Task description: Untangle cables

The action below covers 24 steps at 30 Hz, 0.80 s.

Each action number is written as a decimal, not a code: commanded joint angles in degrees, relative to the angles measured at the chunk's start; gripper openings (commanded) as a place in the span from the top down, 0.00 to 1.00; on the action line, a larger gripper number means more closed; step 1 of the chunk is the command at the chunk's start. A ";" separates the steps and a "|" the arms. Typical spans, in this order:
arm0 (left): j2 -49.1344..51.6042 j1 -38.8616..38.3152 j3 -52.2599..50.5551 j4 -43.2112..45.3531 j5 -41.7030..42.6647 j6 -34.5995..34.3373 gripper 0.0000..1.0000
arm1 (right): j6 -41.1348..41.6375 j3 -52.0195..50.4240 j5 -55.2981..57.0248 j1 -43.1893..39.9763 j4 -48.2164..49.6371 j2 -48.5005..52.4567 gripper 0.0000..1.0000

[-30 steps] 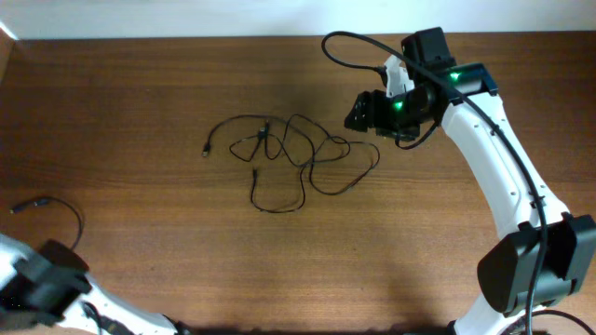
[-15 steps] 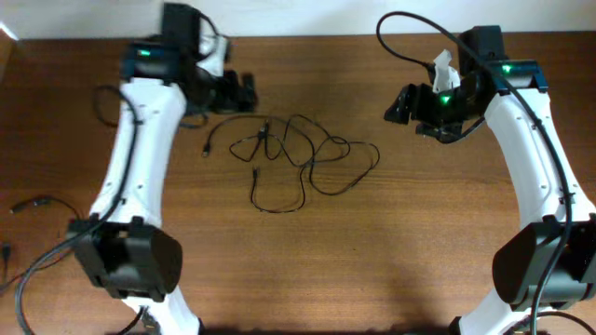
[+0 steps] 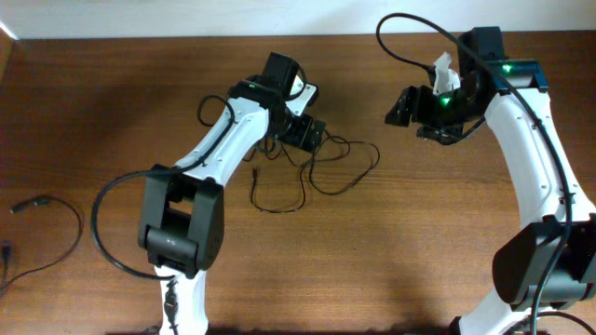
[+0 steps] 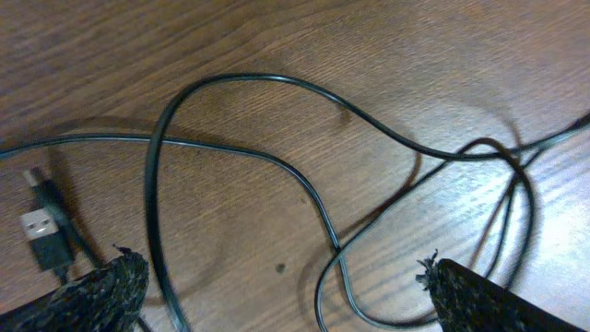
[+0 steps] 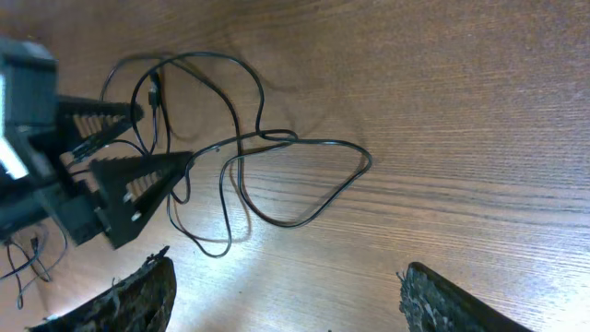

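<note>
The cables (image 3: 326,166) are thin black cords lying tangled in loops on the wooden table at centre. My left gripper (image 3: 312,137) hovers over the left part of the tangle, open and empty. In the left wrist view its jaws (image 4: 286,300) stand wide apart over crossing cords (image 4: 304,184), with a silver USB plug (image 4: 39,232) at the left. My right gripper (image 3: 399,105) is open and empty, above bare table to the right of the tangle. The right wrist view (image 5: 295,304) shows the tangle (image 5: 267,152) ahead and the left gripper (image 5: 111,180) on it.
A separate thin black cord (image 3: 65,219) with a plug end lies near the table's left edge. The left arm (image 3: 219,149) stretches from its base at the front up over the table's middle. A pale wall runs along the back edge.
The left arm has swung from the far left to over the tangle and now covers its left part. The right gripper drew back to the right a second ago and has held still since.
</note>
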 commanded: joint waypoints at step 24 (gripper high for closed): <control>-11.80 0.00 16.52 -7.74 1.55 -6.40 1.00 | -2.75 0.66 0.55 0.33 -1.73 -0.33 0.21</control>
